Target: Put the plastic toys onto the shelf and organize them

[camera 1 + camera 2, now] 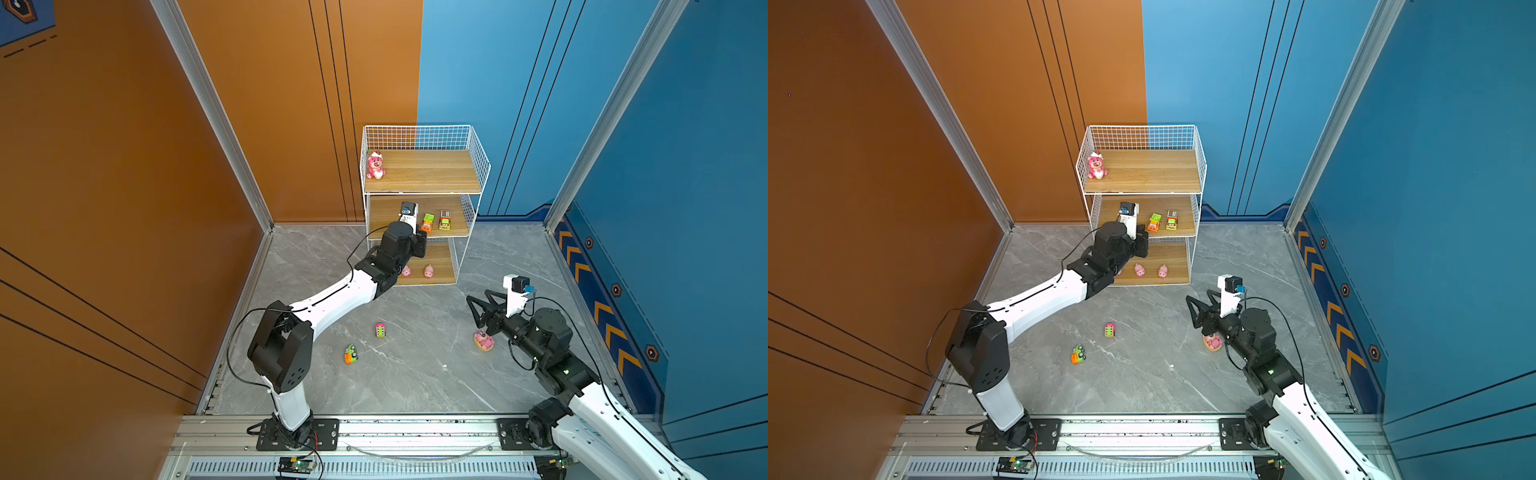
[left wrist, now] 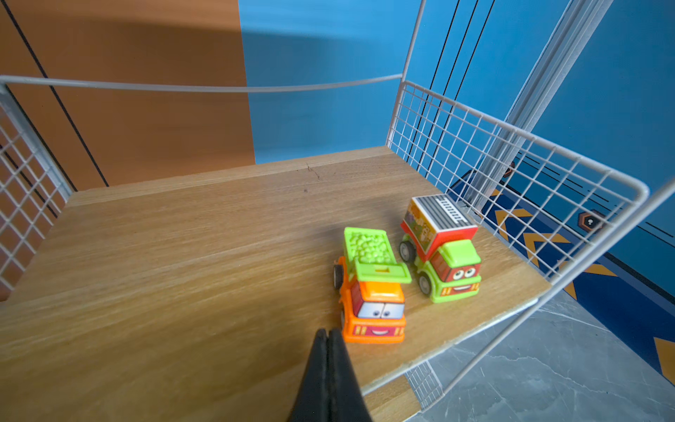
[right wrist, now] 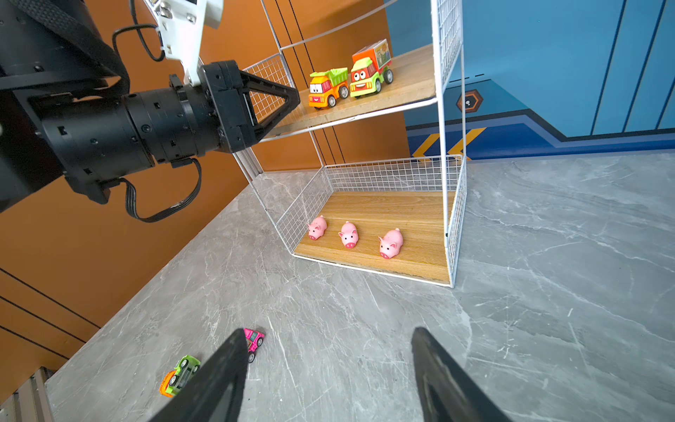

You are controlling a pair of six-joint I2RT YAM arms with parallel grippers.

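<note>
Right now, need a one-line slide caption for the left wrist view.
Shut left hand at the front of the shelf, close to an orange dump truck and a green box truck parked side by side.

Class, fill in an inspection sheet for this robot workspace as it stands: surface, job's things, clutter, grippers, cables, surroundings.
Surface: grey marbled tabletop.
Job's things: shelf holds pink bear on top, orange truck and green truck in the middle, three pigs at the bottom; pink car, green car, bear on tan base on the tabletop.
Clutter: nothing seen.
Grippers: left gripper shut, empty, by the orange truck; right gripper open, empty, above the tabletop.
Cables: black cables hang in loose loops.
Surroundings: orange wall, blue wall, front aluminium rail.
</note>
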